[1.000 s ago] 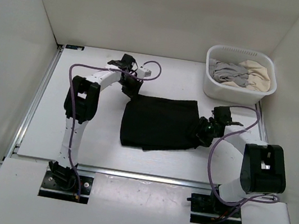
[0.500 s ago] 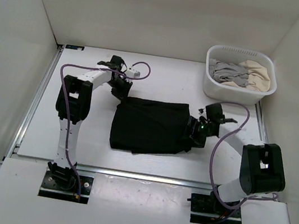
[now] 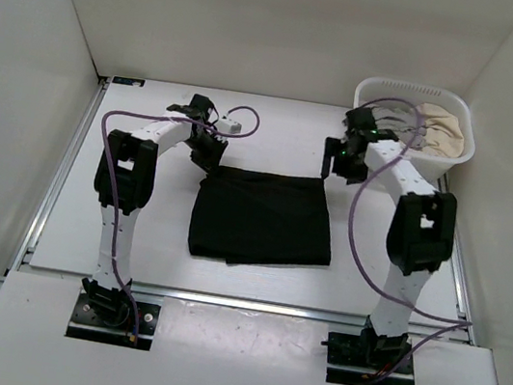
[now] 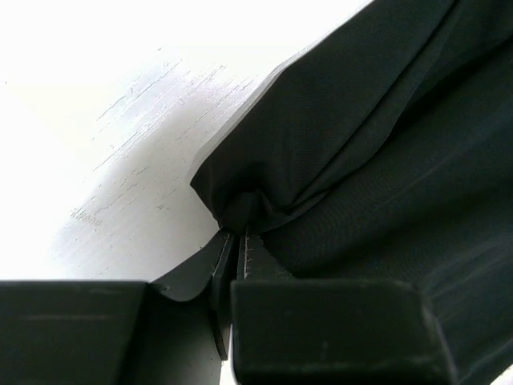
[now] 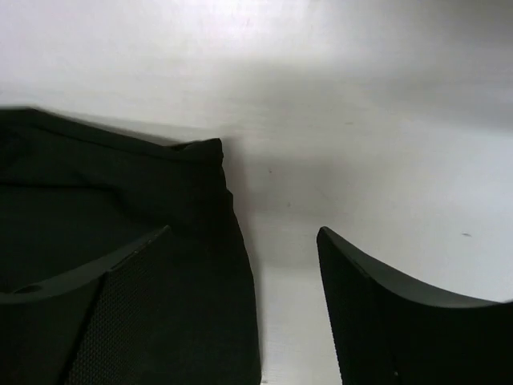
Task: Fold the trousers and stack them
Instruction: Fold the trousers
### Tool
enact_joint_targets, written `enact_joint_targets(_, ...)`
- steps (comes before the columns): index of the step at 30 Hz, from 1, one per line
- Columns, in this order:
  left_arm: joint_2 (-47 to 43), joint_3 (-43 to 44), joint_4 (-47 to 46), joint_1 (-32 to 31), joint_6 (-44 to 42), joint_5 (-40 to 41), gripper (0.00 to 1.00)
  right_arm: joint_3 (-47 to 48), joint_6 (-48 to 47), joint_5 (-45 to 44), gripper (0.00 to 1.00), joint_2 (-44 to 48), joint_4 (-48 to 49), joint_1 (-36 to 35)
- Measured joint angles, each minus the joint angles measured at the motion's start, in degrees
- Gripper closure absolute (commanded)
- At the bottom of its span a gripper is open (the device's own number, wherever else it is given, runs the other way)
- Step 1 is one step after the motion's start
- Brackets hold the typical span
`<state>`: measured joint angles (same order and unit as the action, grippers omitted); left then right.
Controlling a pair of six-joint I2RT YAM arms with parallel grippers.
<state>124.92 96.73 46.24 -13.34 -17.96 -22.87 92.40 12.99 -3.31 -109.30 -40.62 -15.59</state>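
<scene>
I see the trousers [image 3: 262, 218] lying folded in a dark rectangle in the middle of the table [image 3: 133, 232]. My left gripper [image 4: 236, 241] is pinched tight on their far left corner. My right gripper [image 5: 244, 233] hangs with its jaws wide, gripping nothing, just off the far right corner.

— What did the jaws have hold of?
— They were pressed together on a bunched corner of the trousers [image 4: 377, 152], caught right at their tips.
— And the rest of the cloth?
— It spread beyond the jaws and off to their right, black, with creases fanning out from the pinch.
— What lay to their left?
— White surface [image 4: 104, 120], lightly scuffed, with the cloth's folded edge running across it beyond the tips.
</scene>
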Motion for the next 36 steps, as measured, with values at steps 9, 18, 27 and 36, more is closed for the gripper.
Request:
enact_joint_targets(9, -0.33, 0.00, 0.07, 0.00, 0.02, 0.07, 0.81, 5.70, -2.95, -0.94, 0.25, -13.53, -6.25, -6.16)
enact_joint_targets(18, -1.29, -0.61, 0.20, 0.00, -0.02, 0.17, 0.81, 6.38, -0.02, -1.66, 0.43, -14.45, -3.91, -5.55)
enact_joint_targets(27, -1.49, -1.29, 0.33, 0.00, -0.02, 0.20, 0.83, 7.23, 7.26, 1.88, 1.00, -17.53, 1.64, -5.03)
enact_joint_targets(36, -4.31, -6.01, 0.31, 0.07, -0.17, -0.02, 0.86, -6.21, 25.59, 1.90, 1.00, -10.45, 13.25, -1.31)
